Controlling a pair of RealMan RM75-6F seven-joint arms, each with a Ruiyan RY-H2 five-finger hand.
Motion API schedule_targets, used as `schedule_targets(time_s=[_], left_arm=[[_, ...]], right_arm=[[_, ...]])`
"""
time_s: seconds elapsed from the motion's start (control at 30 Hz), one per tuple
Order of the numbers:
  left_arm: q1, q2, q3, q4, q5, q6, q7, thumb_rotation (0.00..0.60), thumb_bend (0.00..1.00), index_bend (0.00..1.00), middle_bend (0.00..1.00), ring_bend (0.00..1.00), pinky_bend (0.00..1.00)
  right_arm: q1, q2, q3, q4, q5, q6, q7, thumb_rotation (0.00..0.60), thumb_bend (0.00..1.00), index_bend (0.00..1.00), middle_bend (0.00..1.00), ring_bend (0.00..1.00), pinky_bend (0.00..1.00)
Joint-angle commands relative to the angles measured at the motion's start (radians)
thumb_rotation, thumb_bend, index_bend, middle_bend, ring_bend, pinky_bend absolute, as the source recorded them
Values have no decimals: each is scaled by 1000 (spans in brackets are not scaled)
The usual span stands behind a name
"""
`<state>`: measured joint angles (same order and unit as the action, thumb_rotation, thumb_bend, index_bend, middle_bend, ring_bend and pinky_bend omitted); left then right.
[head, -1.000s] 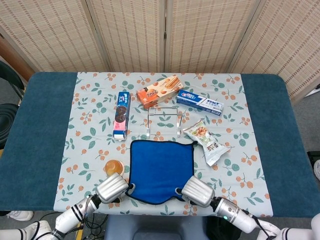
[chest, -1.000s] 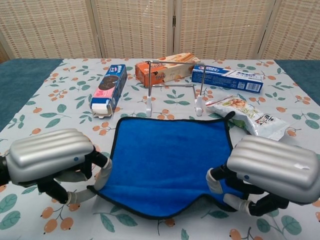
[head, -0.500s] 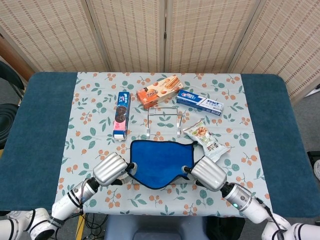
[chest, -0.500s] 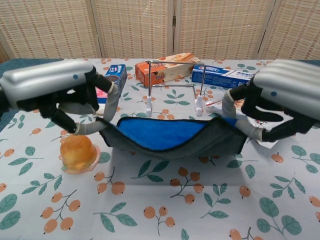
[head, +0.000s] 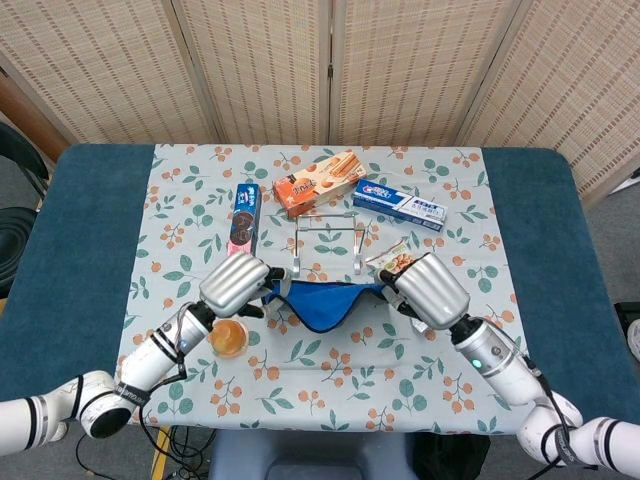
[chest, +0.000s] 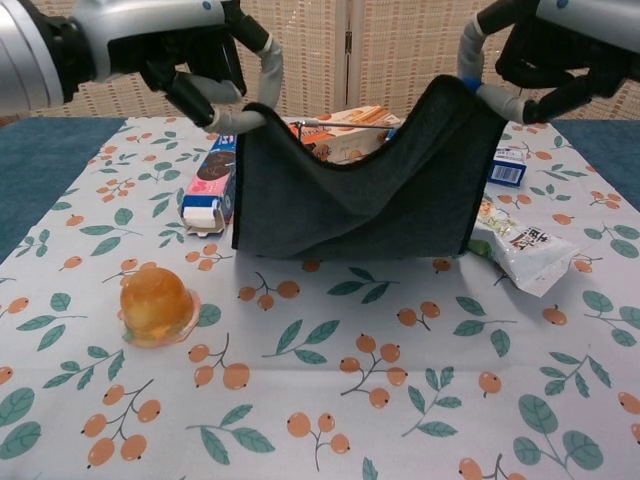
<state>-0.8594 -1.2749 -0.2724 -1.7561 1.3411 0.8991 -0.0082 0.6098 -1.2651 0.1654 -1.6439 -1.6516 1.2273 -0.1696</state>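
A blue cloth (head: 325, 302) with a dark grey underside (chest: 360, 190) hangs slack between my two hands above the table. My left hand (head: 236, 284) pinches its left corner and shows at the top left of the chest view (chest: 190, 50). Its right corner is pinched by my right hand (head: 430, 290), seen at the top right in the chest view (chest: 545, 45). The cloth's lower fold hangs close to the flowered tablecloth (chest: 330, 380). A small wire rack (head: 328, 238) stands just behind the cloth, mostly hidden in the chest view.
An orange jelly cup (chest: 156, 303) sits near my left forearm (head: 229, 337). A cookie pack (head: 243, 230) lies to the left of the rack; an orange biscuit box (head: 320, 182) and a toothpaste box (head: 400, 205) lie behind the rack. Under my right hand lies a snack bag (chest: 515, 243).
Both hands have lifted the cloth off the table and carried it away from me toward the rack. It now hangs as a sagging sheet, grey side facing the chest camera.
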Motion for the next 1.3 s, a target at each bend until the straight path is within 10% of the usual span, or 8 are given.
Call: schedule_targets(time_s=[0.03,0.7,1.3], left_arm=[[-56,-7,-49,30,-97,-55,36,600,469,620,1000,968,1000],[-279,-87,-138,196,-525,-104,239,600,467,620,1000,968,1000],[-398,-156,-117,408,-725,-77,372,600,467,622,1000,962,1000]], right_arm=[[21,8,29,-5,42,-26,-16,600,538,763,925,921,1000],[104,8,149,77,280,-123,-98,600,538,763,925,921,1000],[211,-37,190,225,400,-221,-109,600,537,763,925,921,1000]])
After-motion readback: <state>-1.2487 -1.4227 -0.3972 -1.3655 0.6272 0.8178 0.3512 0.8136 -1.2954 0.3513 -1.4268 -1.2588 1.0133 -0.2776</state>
